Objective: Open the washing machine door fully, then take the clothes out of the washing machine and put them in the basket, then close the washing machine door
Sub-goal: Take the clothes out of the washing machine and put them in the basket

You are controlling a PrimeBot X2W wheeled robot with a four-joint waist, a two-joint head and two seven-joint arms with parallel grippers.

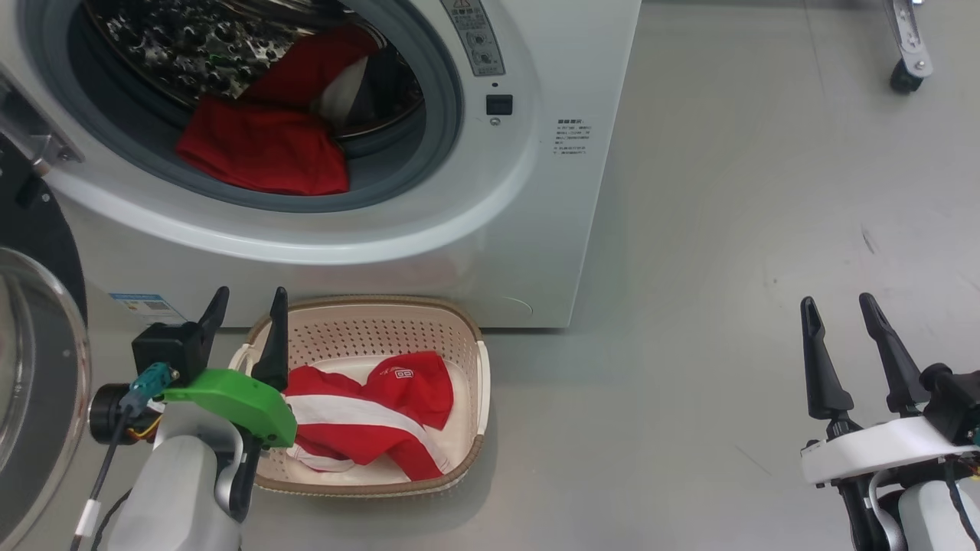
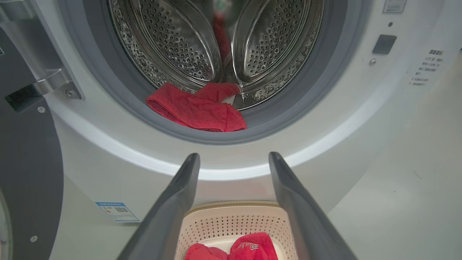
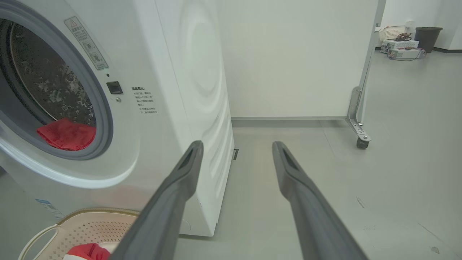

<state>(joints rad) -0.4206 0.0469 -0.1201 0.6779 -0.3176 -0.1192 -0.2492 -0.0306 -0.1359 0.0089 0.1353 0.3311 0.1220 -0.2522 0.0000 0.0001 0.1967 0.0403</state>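
Hovering my left gripper (image 1: 251,293), fingers spread and empty, by the basket (image 1: 367,304) at its nine o'clock rim, where one red garment (image 1: 367,413) lies inside. More red clothes (image 1: 264,149) sit at six o'clock in the washing machine (image 1: 536,229) drum. The door (image 1: 46,237) stands open at nine o'clock. My right gripper (image 1: 836,300) is spread and empty, out at three o'clock.

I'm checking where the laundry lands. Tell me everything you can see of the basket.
The basket is cream perforated plastic, a rounded rectangle with a brown woven-look rim and side loop handles. It stands upright on the grey floor just before the washing machine, holding a red garment with white stripes.
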